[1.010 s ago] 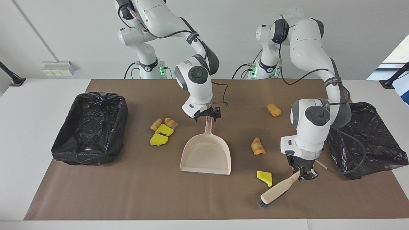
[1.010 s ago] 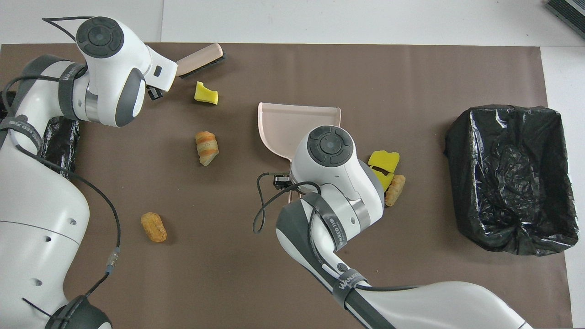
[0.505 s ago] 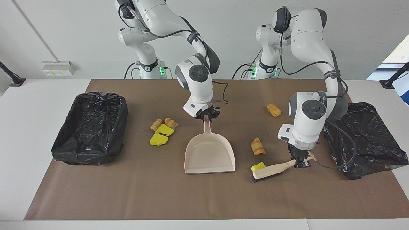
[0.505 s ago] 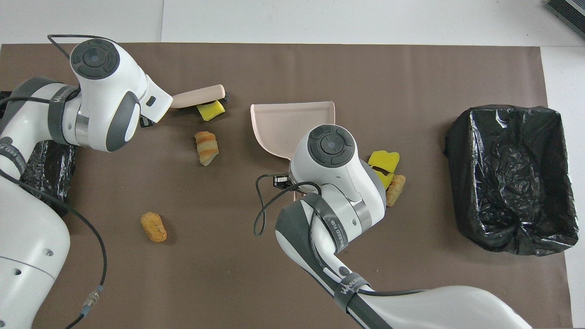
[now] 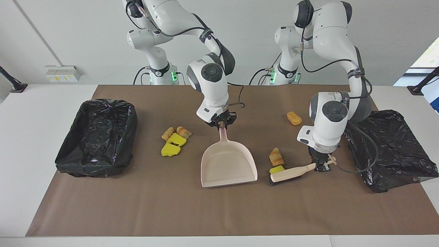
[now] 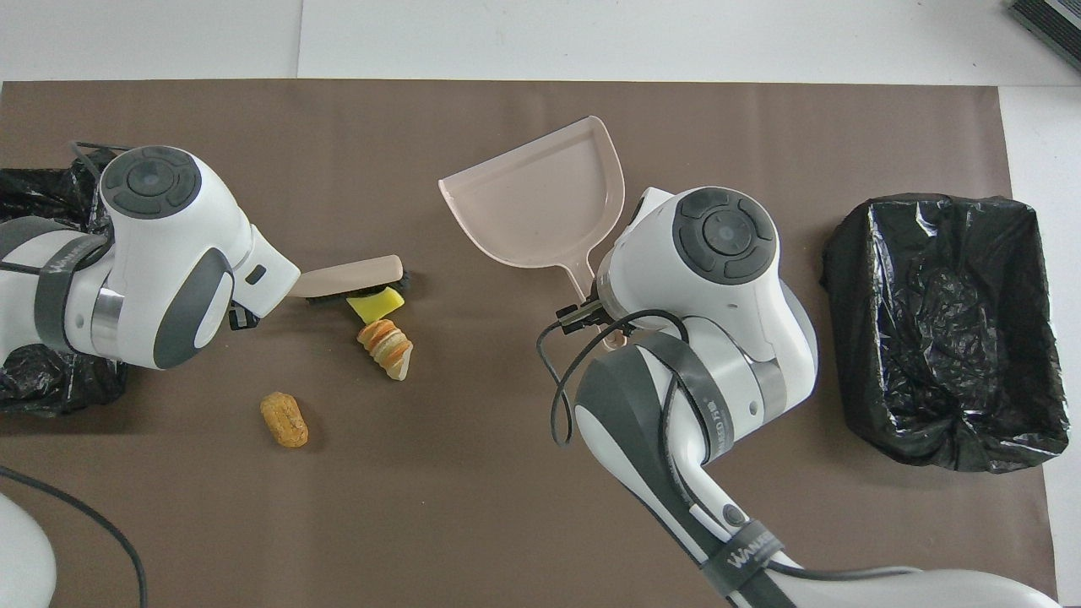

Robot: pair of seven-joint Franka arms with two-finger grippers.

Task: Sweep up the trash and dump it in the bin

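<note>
The trash looked like stuff a bristle could push with almost no effort: the yellow sponge bit (image 5: 276, 169) lay pressed against the brush (image 5: 288, 174), touching the striped toy roll (image 5: 276, 156) just nearer the robots, and I judged both light and springy, likelier to tumble or skip than to slide cleanly. A second orange roll (image 5: 294, 118) sat alone, nearer the robots and well apart; a cluster of two rolls and yellow sponge pieces (image 5: 174, 141) lay beside the dustpan toward the right arm's end. Nothing was in either bag-lined bin yet, neither the black bin (image 5: 96, 137) nor the other bin (image 5: 394, 151). The left gripper (image 5: 321, 168) was clamped on the brush's pale, smooth handle end, bristles down on the brown mat (image 5: 137, 212). The right gripper (image 5: 221, 123) was clenched on the thin stem of the pink dustpan (image 5: 229, 165), a stiff, slick plastic scoop, empty, its lip turned away from the robots. Gripped so far from the pan, I thought it might twist if the brush shoved hard against it.
</note>
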